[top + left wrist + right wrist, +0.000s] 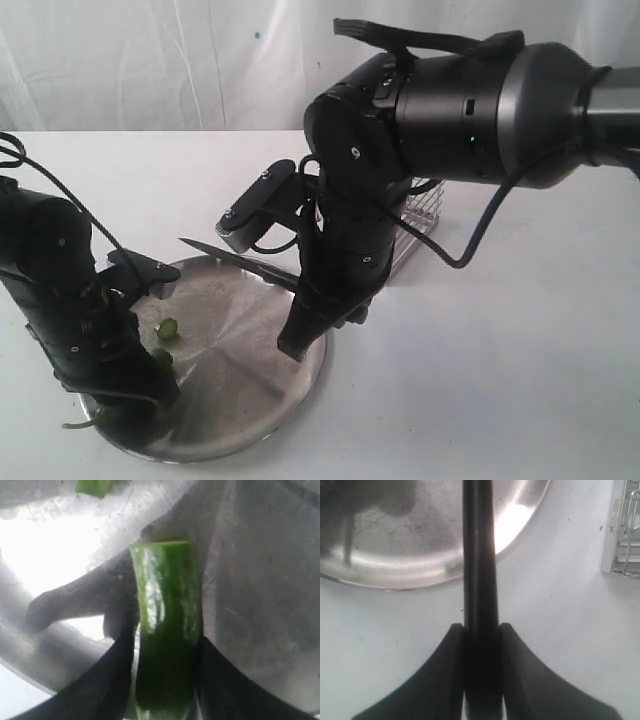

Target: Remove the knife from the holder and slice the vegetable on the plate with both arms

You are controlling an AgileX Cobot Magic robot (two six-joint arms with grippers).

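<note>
The plate (pixel 250 390) lies at the front left. My left gripper (pixel 128 398) reaches down onto its near-left part and is opening around the vegetable (pixel 165 590), a green chili with its flat cut end pointing away from the left gripper (pixel 167 640). One cut green piece lies on the plate beside that arm. My right gripper (pixel 305 338) stands at the plate's right edge, shut on the handle of the black knife (pixel 240 262). The blade points left above the plate. In the right wrist view the knife (pixel 479 555) runs out from the right gripper (pixel 480 627) over the plate (pixel 395 570).
The wire holder (pixel 418 215) stands behind the right arm, also seen as the holder (pixel 622 540) beside the plate. A white tabletop (pixel 500 380) stretches to the right. Cables hang from both arms. The cut green piece (pixel 92 486) lies on the plate (pixel 265 580).
</note>
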